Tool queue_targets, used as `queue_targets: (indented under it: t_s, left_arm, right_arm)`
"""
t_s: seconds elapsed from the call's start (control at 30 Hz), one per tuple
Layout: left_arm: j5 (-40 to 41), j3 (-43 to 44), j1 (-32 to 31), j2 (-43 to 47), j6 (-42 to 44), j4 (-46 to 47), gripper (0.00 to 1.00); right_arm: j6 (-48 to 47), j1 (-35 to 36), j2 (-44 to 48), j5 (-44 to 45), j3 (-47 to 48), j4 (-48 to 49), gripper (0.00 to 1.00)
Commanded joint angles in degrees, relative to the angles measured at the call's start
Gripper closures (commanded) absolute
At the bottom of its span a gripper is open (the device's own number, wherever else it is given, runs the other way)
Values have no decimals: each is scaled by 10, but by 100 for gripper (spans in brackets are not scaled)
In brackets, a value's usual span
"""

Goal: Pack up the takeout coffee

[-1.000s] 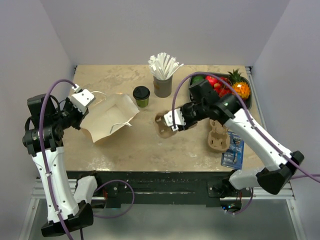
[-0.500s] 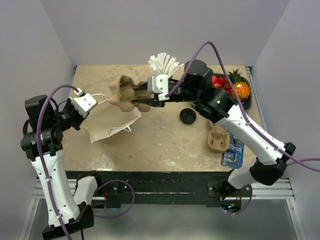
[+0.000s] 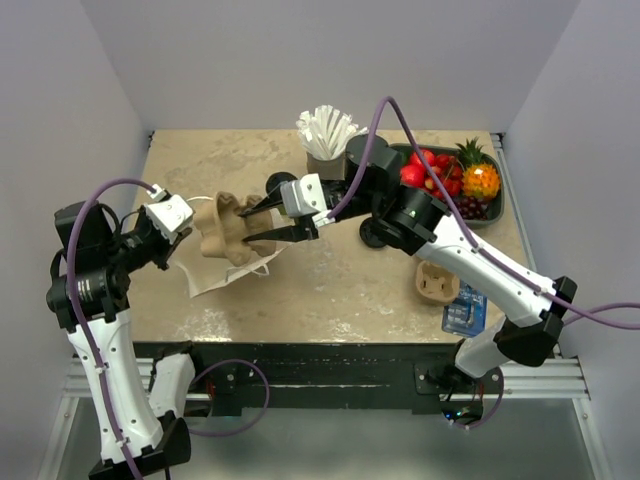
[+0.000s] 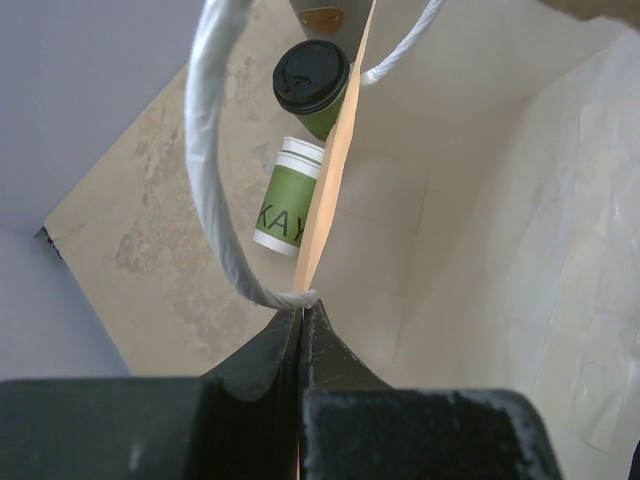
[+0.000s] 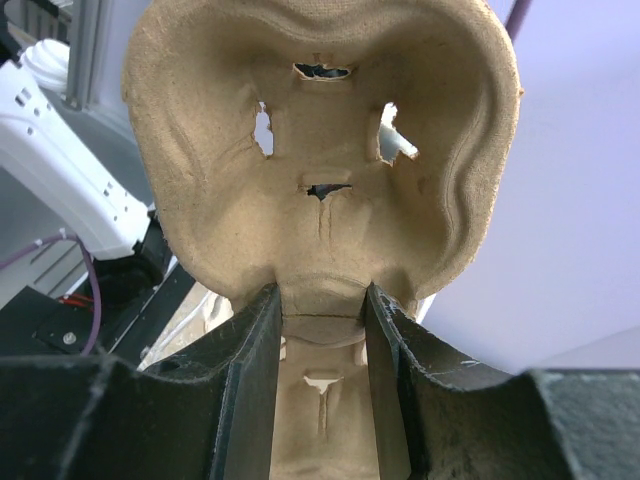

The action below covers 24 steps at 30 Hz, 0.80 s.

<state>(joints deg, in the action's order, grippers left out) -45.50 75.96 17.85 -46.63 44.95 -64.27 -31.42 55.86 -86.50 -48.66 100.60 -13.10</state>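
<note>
Our arms [image 3: 97, 345] are white shells with black joints [image 3: 75, 293]; purple cables [image 3: 120, 181] loop behind the black left gripper [image 4: 303, 316] and right gripper [image 5: 320, 300].

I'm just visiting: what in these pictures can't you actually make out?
- Top view: inside of the paper bag, covered by the cardboard cup carrier held in the right claw.
- Top view: the takeout coffee, mostly behind that claw.
- Top view: a dark round thing half under the right arm, unidentifiable.
- Right wrist view: the carrier fills the middle of the frame, hiding what's behind it.
</note>
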Motion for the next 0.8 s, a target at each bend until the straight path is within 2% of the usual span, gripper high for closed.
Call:
queue_targets:
  t_s: [0.0,0.17,0.3,0.57,0.77]
  left_arm:
    - [-44,8,-3,3,-21,6,100]
    - [-50,17,-2,7,-11,-25,100]
    - [-50,23,-2,10,-8,-33,100]
    - [-68,29,-2,17,-7,-45,100]
    - [-66,38,-2,28,-24,-47,100]
  right_arm:
    - [-29,0,26,-32,-35,37,100]
    - [-38,14,22,-30,-66,63,100]
    - [-75,29,12,-20,-66,45,100]
    - [-203,50,-4,11,-66,-57,100]
    - [-264,70,-18,59,-54,-137,100]
